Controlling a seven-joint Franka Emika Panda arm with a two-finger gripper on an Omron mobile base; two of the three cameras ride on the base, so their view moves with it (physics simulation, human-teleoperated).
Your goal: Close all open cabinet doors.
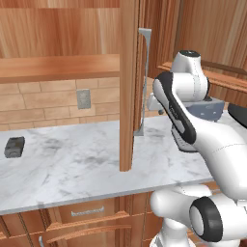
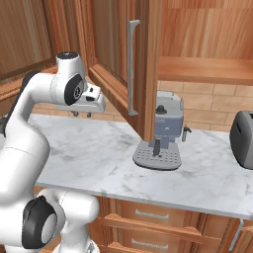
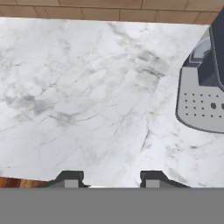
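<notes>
An upper cabinet door [image 2: 148, 64] is seen swung wide open, edge-on above the marble counter [image 1: 72, 164], its long silver bar handle [image 2: 132, 66] facing the arm. The pincer [image 3: 107, 178] is held above the counter, pointing down, its two dark tips set apart and empty, so it appears released. A grey espresso machine [image 2: 160, 136] is placed just beside the door's lower edge, perhaps slightly behind it.
</notes>
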